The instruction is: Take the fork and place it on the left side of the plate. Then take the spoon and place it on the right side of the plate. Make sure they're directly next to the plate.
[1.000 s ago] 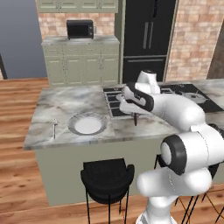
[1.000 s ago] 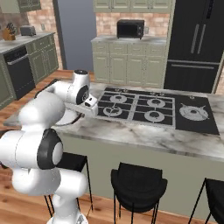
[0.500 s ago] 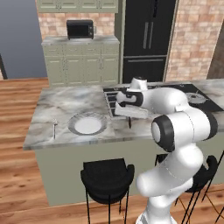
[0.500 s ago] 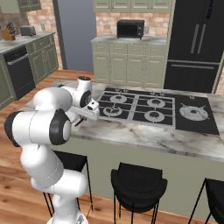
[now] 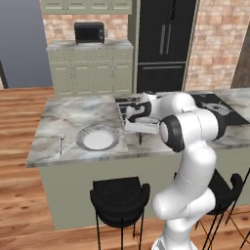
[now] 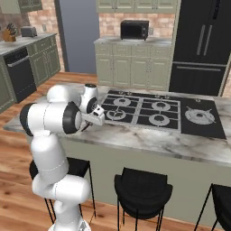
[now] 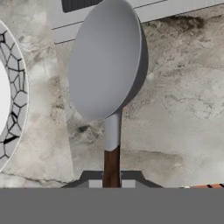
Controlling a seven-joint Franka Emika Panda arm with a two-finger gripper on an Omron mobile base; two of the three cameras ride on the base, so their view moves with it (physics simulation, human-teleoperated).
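Spoon (image 7: 107, 65) with a small round silver bowl and a dark reddish-brown handle is pinched by its handle in the claw (image 7: 111, 183), whose jaws stand narrow around it; the bowl sticks out ahead of the claw and hangs above the grey-veined marble table (image 7: 175, 109). In the hand view the round shallow plate (image 7: 13, 100) with its grey crackled rim and white centre lies off to one side of the claw, near the spoon's bowl but apart from it, and the edge of the black gas hob (image 7: 87, 5) lies beyond the bowl's tip. From the left base view the claw (image 5: 140, 133) hangs between the plate (image 5: 97, 139) and the hob (image 5: 128, 103), with the spoon's handle pointing down under it (whether its lower end touches the table I cannot tell). The thin all-silver fork (image 5: 61, 143) lies on the far side of the plate from the claw, close by its rim, so the fork's half of the task looks done.

Risks from here, as I judge them: the handle is slim and held by a small pinch, so it could twist or slip if the arm swings fast. Letting go too high would let the round bowl roll or bounce, away from the plate or onto its rim. Setting it down where it now hangs may leave a gap rather than lying directly beside the plate.
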